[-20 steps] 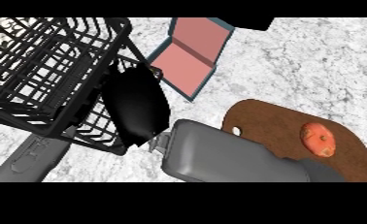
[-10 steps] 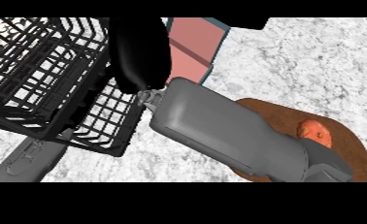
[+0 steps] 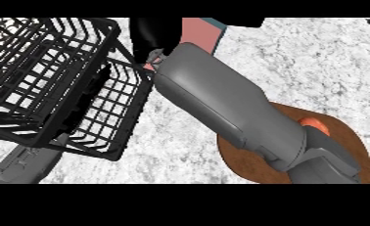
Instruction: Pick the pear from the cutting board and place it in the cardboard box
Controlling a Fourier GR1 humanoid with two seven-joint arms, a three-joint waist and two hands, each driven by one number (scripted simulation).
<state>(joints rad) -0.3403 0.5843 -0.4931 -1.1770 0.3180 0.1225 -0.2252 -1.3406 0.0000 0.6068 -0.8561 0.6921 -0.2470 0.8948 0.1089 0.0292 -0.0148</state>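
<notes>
The pear (image 3: 315, 123) is an orange-red fruit lying on the round brown cutting board (image 3: 242, 164) at the lower right, and my right forearm hides most of it. That grey forearm crosses the view from the lower right up to the top centre. Its black right hand (image 3: 153, 34) sits at the top edge, partly cut off, over the near left part of the pinkish cardboard box (image 3: 204, 32). Nothing shows in that hand. The grey left forearm (image 3: 29, 164) shows, at the lower left under the basket; the left hand shows in part through the basket.
A large black wire basket (image 3: 108, 24) fills the left side, close beside my right hand and wrist. The counter (image 3: 303, 58) is white speckled stone, bare at the right of the box.
My right arm has swung up and away, carrying the hand from beside the basket's near corner to the box at the top edge. The forearm now covers much of the board and pear.
</notes>
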